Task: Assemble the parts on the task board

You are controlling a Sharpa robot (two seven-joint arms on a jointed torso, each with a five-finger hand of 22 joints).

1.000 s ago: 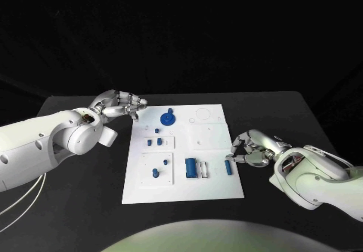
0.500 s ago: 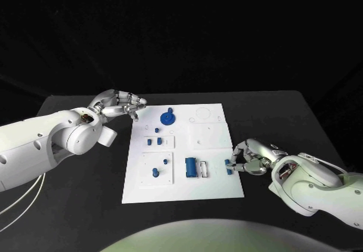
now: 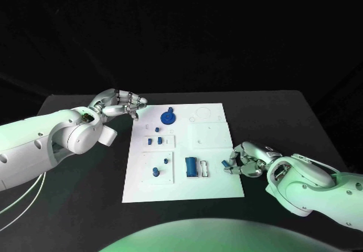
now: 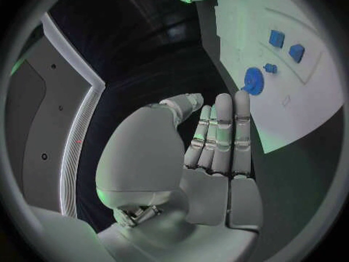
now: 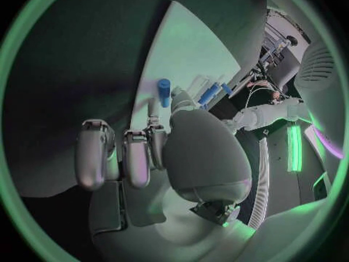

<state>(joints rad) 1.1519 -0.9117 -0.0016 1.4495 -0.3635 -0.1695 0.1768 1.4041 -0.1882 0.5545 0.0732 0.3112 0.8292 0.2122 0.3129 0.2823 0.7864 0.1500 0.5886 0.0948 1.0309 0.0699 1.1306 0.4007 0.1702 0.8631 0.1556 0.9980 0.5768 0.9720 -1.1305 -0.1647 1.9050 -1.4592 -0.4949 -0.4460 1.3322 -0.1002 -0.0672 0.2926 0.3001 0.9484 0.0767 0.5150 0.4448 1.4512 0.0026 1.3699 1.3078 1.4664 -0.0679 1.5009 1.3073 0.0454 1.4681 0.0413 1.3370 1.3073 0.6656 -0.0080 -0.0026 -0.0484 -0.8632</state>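
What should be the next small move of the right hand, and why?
Probably close the fingers on the small blue part and lift it slightly: the right hand sits at it by the task board's right edge; a firm hold is not clear.

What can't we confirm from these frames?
- Whether the right robot hand grips the blue peg: head view, its fingers cover the contact; right wrist view, the palm hides the base of the peg.
- The small parts on the task board: too small in head view to tell seated from loose.

The right robot hand (image 3: 246, 160) crowds the task board (image 3: 212, 136)'s near right edge.
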